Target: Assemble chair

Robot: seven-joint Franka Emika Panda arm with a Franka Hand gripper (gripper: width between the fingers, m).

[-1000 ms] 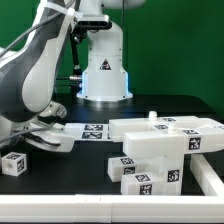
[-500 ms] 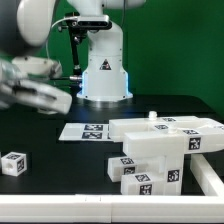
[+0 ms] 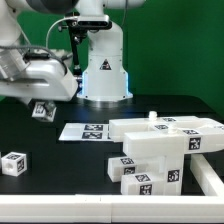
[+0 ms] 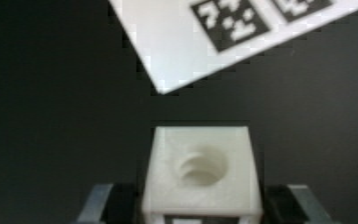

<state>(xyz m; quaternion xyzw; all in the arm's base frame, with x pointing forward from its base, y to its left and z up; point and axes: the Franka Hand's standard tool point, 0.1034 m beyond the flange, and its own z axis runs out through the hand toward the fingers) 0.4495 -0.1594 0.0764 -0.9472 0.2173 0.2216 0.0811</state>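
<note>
Black desk [image 3: 60, 190] carries the stacked white blocky plastic chair assembly [image 3: 160, 145] at the exterior view's right, with the flat white marker board [image 3: 85, 130] just beside it. The end effector [image 3: 40, 108], over the desk, is clenched on a small white tagged cube [image 4: 202, 165]. A second tagged cube [image 3: 13, 163] rests at the exterior view's left

Bare table [image 3: 62, 170] lay open between the loose cube [image 3: 13, 163] and the stacked chair parts [image 3: 160, 150], which blocked the exterior view's right

Glossy white arm [image 3: 40, 72], grey joints, white base [image 3: 105, 88] with dark triangular mark, black cable [image 3: 76, 45]
</note>
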